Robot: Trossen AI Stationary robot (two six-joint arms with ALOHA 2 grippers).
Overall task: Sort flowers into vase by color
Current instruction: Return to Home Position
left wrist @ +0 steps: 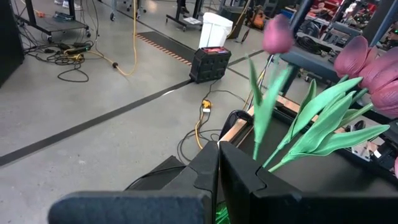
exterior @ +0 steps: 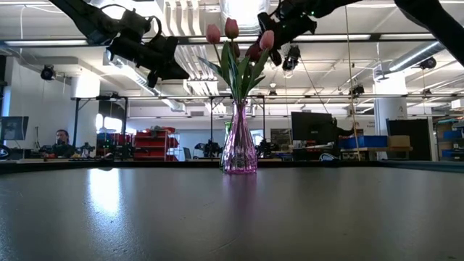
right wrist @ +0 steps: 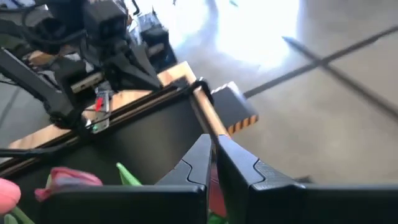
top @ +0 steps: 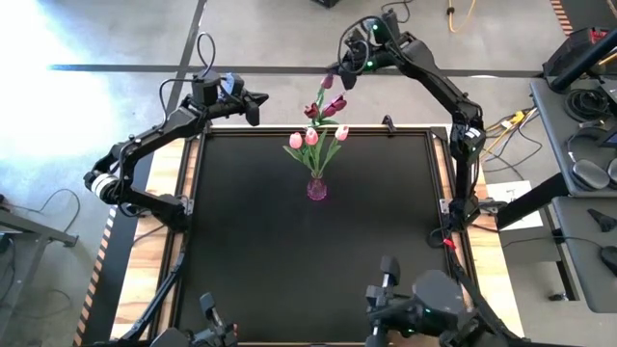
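At the far left the left gripper (top: 256, 104) is poised with jaws shut and empty, pink tulips (top: 312, 138) are stood in the purple vase (top: 316, 188) on the desk (top: 241, 241), and the dark red tulips (top: 326, 106) just behind could be snagged and toppled if the right gripper (top: 339, 79), jaws likewise shut and empty, were swung low.

There's the left arm, bent and raised, left tool (top: 255, 106) up high, fingers pressed together; the right arm stretches across, right tool (top: 339, 77) raised too, fingers likewise closed.
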